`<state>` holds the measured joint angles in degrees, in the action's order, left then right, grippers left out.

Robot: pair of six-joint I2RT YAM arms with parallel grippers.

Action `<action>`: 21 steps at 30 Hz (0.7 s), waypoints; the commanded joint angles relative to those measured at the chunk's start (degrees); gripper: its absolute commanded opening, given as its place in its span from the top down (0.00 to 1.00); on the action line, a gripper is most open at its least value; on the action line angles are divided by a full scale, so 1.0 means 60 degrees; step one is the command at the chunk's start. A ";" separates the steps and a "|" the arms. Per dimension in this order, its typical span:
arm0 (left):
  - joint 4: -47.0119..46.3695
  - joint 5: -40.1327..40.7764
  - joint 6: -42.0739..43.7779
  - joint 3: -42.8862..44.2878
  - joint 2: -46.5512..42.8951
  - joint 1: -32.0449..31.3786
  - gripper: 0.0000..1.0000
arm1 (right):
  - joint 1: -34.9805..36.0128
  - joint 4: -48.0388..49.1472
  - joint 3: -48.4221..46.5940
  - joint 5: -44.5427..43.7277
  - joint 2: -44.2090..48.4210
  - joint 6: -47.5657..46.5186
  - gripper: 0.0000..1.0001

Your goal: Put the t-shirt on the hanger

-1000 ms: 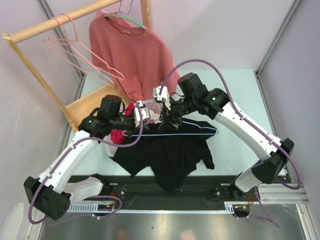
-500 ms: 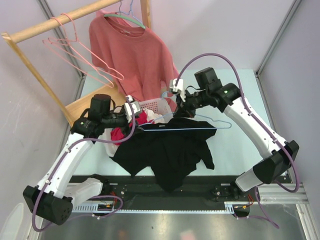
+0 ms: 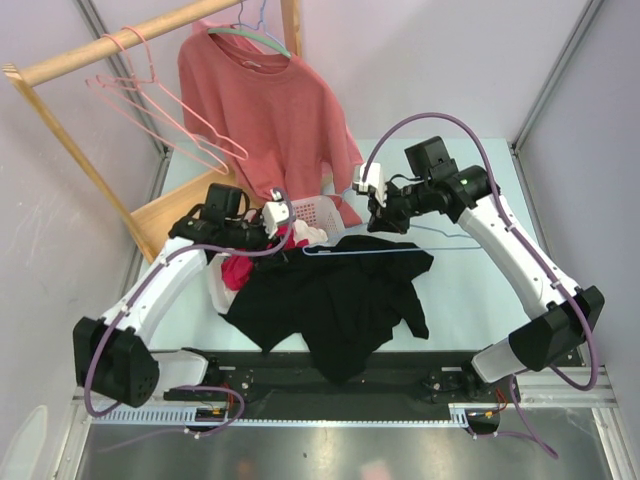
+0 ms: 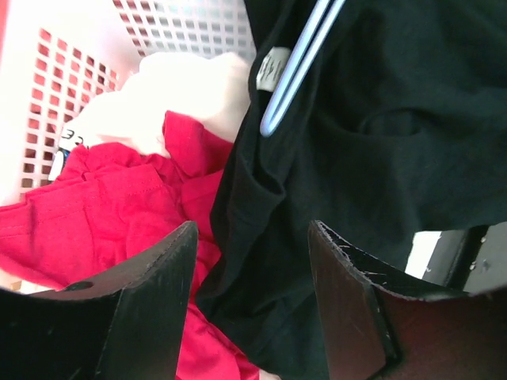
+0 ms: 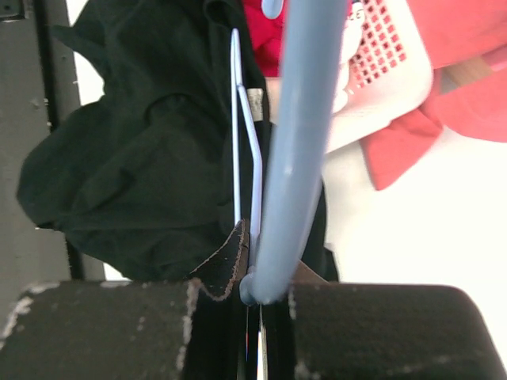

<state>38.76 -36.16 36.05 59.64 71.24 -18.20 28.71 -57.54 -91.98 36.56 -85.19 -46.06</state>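
1. Mostly, the plain black floppy cloth t-shirt (image 3: 340, 300) lies crumpled in the middle of the pale table (image 3: 470, 290). Its upper edge is drawn along the hanger and its hem sags toward the arm bases. A second ago both claws were huddled at its collar; now they have parted, but the hanger is still outside the shirt.
2. The thin light blue wire hanger (image 3: 370, 252) has its long axis running left to right across the table. Its straight bar lies level with the shirt's top edge. In the left wrist view one rounded end pokes out beside the collar label (image 4: 273, 67), pointing toward the white perforated plastic basket (image 3: 320, 210). The hook cannot be made out.
3. The right claw (image 5: 253, 289) has moved to the right, and it is clamped on the hanger wire.
4. The left claw (image 4: 252, 229) has backed off to the left. Its fingers are apart and empty, hovering over black cloth and a bright magenta garment (image 4: 103, 206).
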 commanded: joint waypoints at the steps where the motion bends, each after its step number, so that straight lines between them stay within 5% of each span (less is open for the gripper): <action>1: 0.0087 0.0197 0.0509 0.0592 0.0328 -0.0087 0.37 | -0.0112 0.0420 -0.0226 -0.0116 0.0077 -0.0481 1.00; 17: -0.0294 0.0915 0.1007 0.0695 0.1280 -0.0717 0.38 | -0.0039 0.0464 -0.0255 -0.0336 -0.0377 -0.1288 1.00; 21: -0.0323 0.0886 0.1125 0.0739 0.1324 -0.0703 0.52 | 0.0005 0.0420 -0.0299 -0.0409 -0.0421 -0.1536 1.00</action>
<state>37.80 -30.85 40.53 61.36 79.18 -22.28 28.36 -56.64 -91.98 34.61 -87.68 -52.62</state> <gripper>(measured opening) 0.567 0.067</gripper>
